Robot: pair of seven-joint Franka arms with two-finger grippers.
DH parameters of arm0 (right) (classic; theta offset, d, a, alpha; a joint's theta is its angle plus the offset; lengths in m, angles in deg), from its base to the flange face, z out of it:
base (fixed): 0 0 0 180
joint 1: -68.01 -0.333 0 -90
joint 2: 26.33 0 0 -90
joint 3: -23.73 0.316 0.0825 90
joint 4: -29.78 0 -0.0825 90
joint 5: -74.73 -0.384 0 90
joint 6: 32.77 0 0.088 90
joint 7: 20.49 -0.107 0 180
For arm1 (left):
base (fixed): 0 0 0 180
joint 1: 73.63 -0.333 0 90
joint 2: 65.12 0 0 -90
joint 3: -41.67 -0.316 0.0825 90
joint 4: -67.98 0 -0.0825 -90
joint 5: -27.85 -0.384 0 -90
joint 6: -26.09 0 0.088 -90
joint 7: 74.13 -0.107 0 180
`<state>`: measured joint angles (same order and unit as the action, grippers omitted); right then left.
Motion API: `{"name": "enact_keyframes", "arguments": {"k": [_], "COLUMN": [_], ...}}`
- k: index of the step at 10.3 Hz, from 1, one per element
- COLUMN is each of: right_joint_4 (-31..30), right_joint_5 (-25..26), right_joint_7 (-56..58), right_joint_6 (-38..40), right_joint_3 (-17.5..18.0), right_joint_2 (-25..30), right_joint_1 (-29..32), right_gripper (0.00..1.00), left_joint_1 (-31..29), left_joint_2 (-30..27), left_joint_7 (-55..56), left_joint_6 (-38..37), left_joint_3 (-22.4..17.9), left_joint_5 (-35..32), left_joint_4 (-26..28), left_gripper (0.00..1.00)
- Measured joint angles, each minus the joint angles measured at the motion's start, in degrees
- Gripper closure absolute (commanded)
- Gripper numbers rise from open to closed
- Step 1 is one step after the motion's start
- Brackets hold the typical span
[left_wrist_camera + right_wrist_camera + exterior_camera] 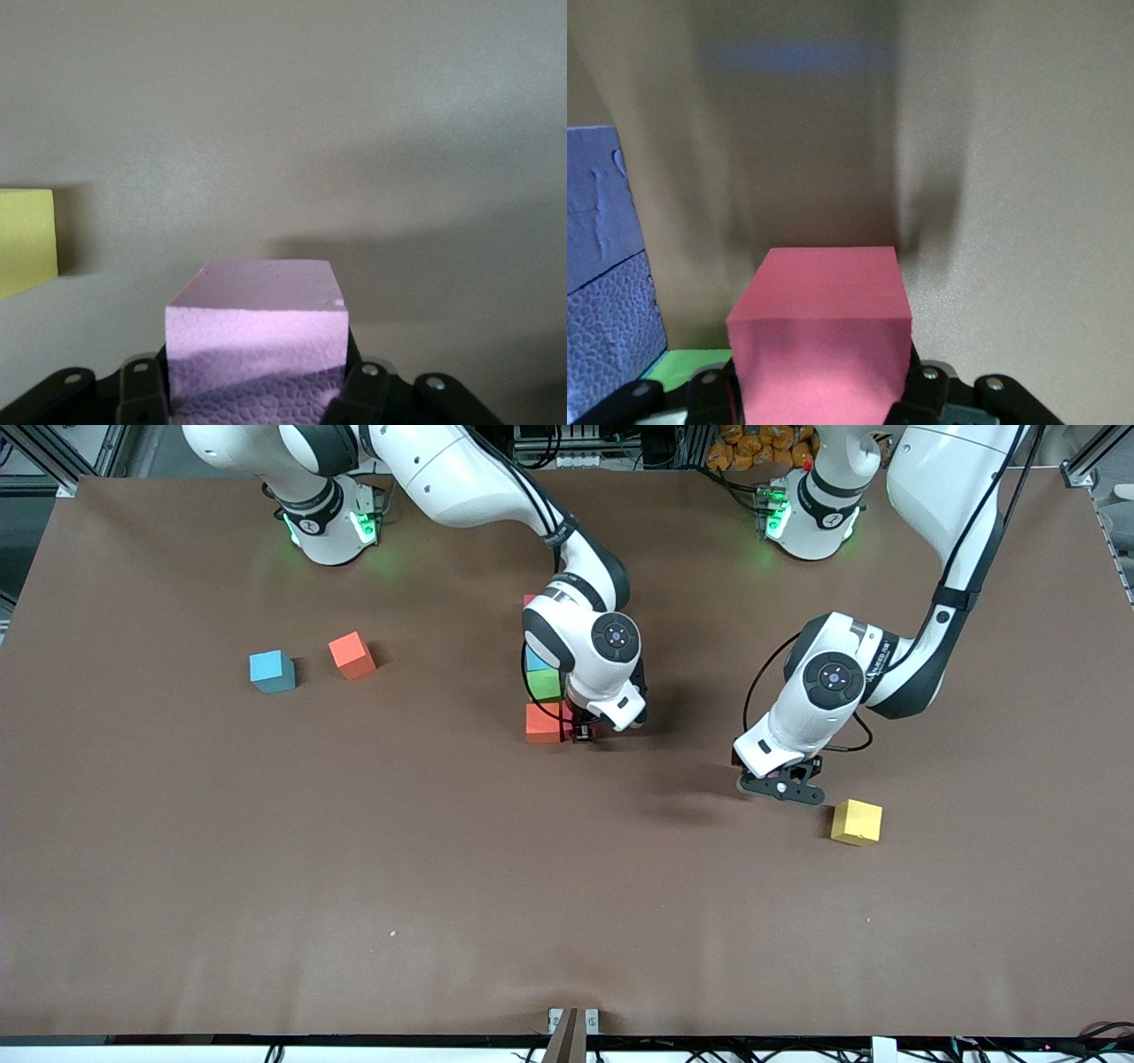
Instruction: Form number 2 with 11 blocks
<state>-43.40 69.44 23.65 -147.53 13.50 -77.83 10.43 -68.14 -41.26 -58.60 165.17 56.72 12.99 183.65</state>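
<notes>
Right gripper (586,733) clamped on red block (819,332), beside orange block (545,723). Left gripper (781,786) gripping pink block (257,328), near yellow block (857,821).

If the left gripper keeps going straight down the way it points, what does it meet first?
Likely only the bare brown table: the left gripper, shut on a pink foam cube, hangs beside the yellow foam cube, not over it.

Brown table (266,850); yellow block (857,821), blue block (272,670), orange block (352,654).
</notes>
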Motion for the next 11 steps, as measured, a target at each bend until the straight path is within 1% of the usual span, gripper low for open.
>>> {"name": "enact_keyframes", "arguments": {"k": [4, 5, 6, 11], "right_joint_4": [-0.02, -0.02, -0.02, -0.01], "right_joint_5": [0.00, 0.00, 0.00, -0.03], "right_joint_7": [0.01, 0.01, 0.01, 0.00], "right_joint_6": [0.04, 0.04, 0.04, 0.37], "right_joint_3": [-0.17, -0.17, -0.17, -0.18], "right_joint_2": [0.01, 0.01, 0.01, 0.56], "right_joint_1": [0.21, 0.21, 0.21, 0.21], "right_gripper": [0.78, 0.49, 0.00, 0.00], "left_joint_1": [0.00, 0.00, 0.00, 0.00], "left_joint_2": [-0.05, -0.06, -0.06, -0.07], "left_joint_7": [0.00, 0.00, 0.00, 0.00], "left_joint_6": [-0.18, -0.18, -0.18, -0.48], "left_joint_3": [0.00, 0.00, 0.00, 0.01], "left_joint_5": [0.00, 0.00, 0.00, 0.00], "left_joint_4": [0.00, 0.00, 0.00, 0.00], "left_gripper": [0.35, 0.35, 0.35, 0.35]}}
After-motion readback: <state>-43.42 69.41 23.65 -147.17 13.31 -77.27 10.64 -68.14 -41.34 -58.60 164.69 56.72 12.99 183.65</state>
